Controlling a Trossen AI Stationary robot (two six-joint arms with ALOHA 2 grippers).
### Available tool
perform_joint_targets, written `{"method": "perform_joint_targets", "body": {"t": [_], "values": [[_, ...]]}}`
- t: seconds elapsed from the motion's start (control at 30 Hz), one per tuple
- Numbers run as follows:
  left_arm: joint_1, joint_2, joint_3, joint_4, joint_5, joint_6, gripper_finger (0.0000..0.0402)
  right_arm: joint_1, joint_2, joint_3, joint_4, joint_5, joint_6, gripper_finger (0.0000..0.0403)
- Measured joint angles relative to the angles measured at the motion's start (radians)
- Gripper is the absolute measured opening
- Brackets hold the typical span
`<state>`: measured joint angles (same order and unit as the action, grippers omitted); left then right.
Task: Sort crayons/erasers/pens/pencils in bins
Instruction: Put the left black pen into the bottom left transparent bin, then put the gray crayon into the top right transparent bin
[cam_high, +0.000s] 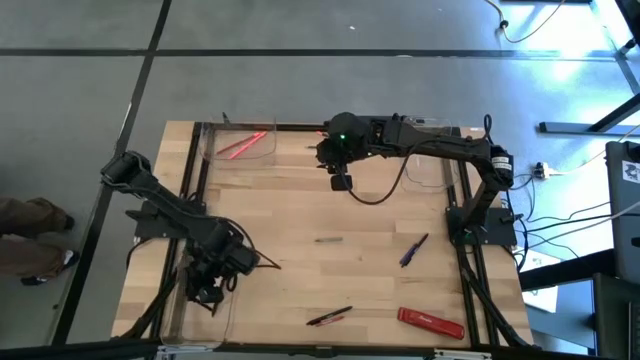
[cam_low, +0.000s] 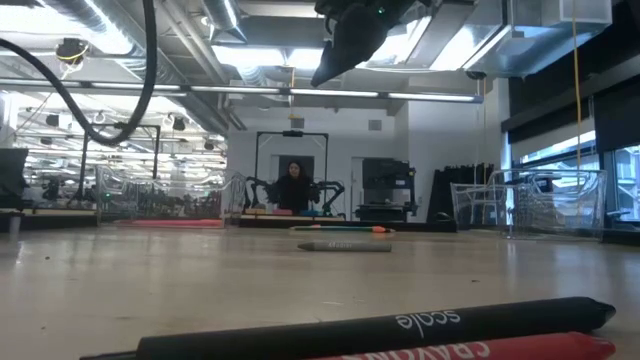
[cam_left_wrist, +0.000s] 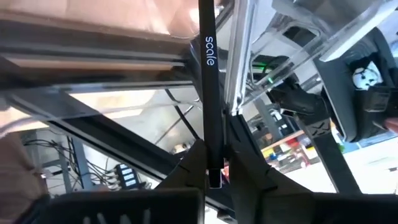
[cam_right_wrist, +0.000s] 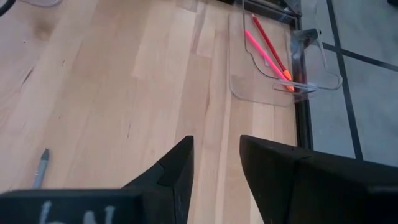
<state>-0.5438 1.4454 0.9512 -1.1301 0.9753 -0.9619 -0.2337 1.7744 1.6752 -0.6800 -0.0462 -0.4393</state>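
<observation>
A black pen (cam_left_wrist: 209, 93) marked "scale" sits pinched between the left gripper's (cam_left_wrist: 214, 177) fingers, over a clear bin (cam_high: 222, 320) at the surface's (cam_high: 330, 200) near-left corner. Two red-pink crayons (cam_right_wrist: 268, 53) lie in the far bin (cam_right_wrist: 258, 84). The right gripper (cam_right_wrist: 216, 163) hovers nearby, fingers apart and empty.

Robotics lab, open industrial hall: exposed ceiling ducts and strip lights (cam_low: 290, 90), grey concrete floor (cam_high: 300, 80), further robot arm station (cam_low: 292, 195) with seated person (cam_low: 293, 185), clear plastic bins.
</observation>
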Motion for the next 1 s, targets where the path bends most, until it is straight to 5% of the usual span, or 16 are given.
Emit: {"method": "perform_joint_targets", "body": {"t": [0.3, 0.77, 1.0], "values": [[0.0, 0.009, 0.0, -0.003, -0.168, 0.001, 0.0086, 0.0, 0.0, 0.0, -0.007, 0.0, 0.0, 0.0133], [0.0, -0.016, 0.001, -0.006, -0.083, -0.185, 0.0091, -0.002, 0.0, 0.0, -0.008, 0.001, -0.006, 0.0133], [0.0, -0.151, 0.097, -0.005, -0.348, -0.372, 0.0091, -0.036, -0.035, 0.002, -0.056, 0.001, 0.01, 0.0133]]}}
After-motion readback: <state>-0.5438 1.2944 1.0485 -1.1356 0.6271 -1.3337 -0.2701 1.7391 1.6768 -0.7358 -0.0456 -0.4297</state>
